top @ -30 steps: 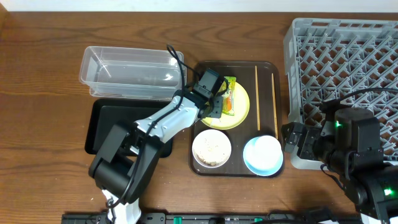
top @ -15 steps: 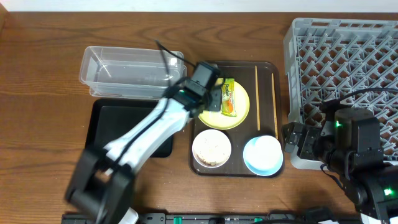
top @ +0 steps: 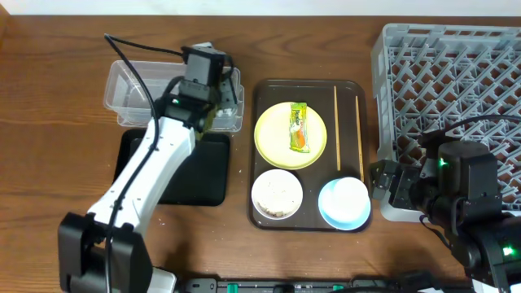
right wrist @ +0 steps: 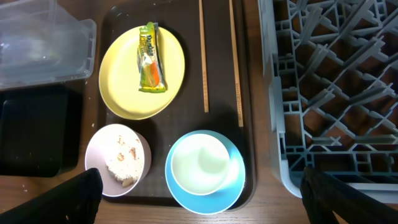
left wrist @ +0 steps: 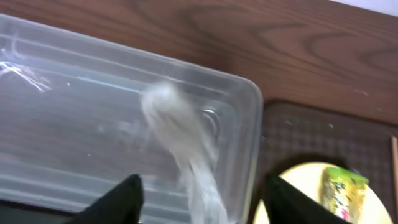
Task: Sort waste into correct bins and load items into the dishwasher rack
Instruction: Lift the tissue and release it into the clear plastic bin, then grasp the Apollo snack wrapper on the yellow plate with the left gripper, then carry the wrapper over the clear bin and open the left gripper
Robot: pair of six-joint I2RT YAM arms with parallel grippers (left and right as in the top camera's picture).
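Scrap: a blurred clear strip (left wrist: 180, 140) over the tub (left wrist: 74, 124), which lies just left of the brown tray (top: 346, 89). I judge it is dropping in, as plastic waste goes there.
Left gripper: (left wrist: 204, 190) hangs above the tub end nearest the brown tray, fingers spread wide and gripping nothing. Whether the scrap touches a finger cannot be told.
Wrapper: (top: 299, 128) lies on the plate (top: 273, 146) in the brown tray's back left part. It is not yet binned and is probably next for the tub.
Rice: (right wrist: 121, 158) sits in the white bowl (top: 277, 194) at the brown tray's front left. It is likely meant for the black tray (top: 163, 175), left of the brown tray toward the front.
Blue bowl: (top: 330, 213) at the front right corner, with a cup (right wrist: 199, 158) seated in it.
Chopsticks: (top: 336, 126) lie parallel along the right side.
Rack: (top: 456, 73) stands right of the brown tray, with no dish loaded yet.
Right gripper: (right wrist: 200, 183) released wide, held off the front right corner, apparently waiting.
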